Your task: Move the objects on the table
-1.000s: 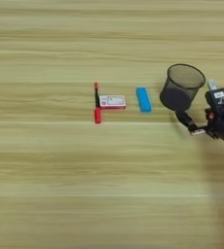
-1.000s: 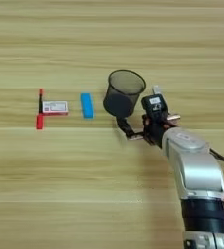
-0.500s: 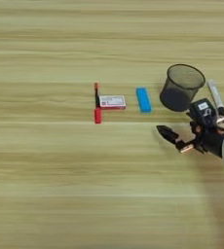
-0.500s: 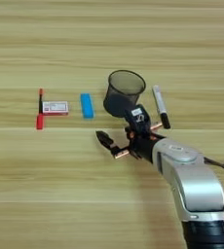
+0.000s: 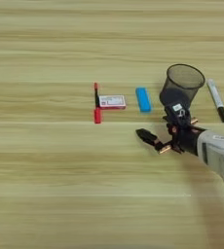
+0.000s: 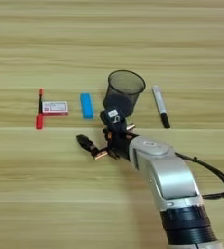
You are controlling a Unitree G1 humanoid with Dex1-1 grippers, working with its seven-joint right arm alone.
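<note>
Blue against the pale wood, the oblong block (image 5: pixel 143 99) lies at about eleven o'clock from the gripper (image 5: pixel 158 131), near it but not touching; its long axis runs almost straight up the picture, tipped a little to eleven, so fingers coming from the right would meet its long sides; the right arm (image 6: pixel 162 170) is the only one at work and is already close. Further out at ten o'clock lie the small white-and-red box (image 5: pixel 112 101) and the red pen (image 5: pixel 97 103), the box touching or just beside the pen on its right; the pen's long axis also runs up the picture. The black mesh cup (image 5: pixel 182 85) stands upright just past the gripper at one o'clock, and the white marker with black cap (image 5: pixel 216 100) lies to the right of the cup, apart from it, cap end towards the robot. All rest on the table (image 5: pixel 50 194).

The two black fingers stand wide apart and hold nothing; one fingertip (image 5: pixel 144 135) reaches out towards the left.

Compared with a second ago, the gripper has swung from the right of the cup to its near left side, and the marker, then at the fingers, now lies free on the wood; half a second ago the marker was already down and the gripper sat further to the right.
</note>
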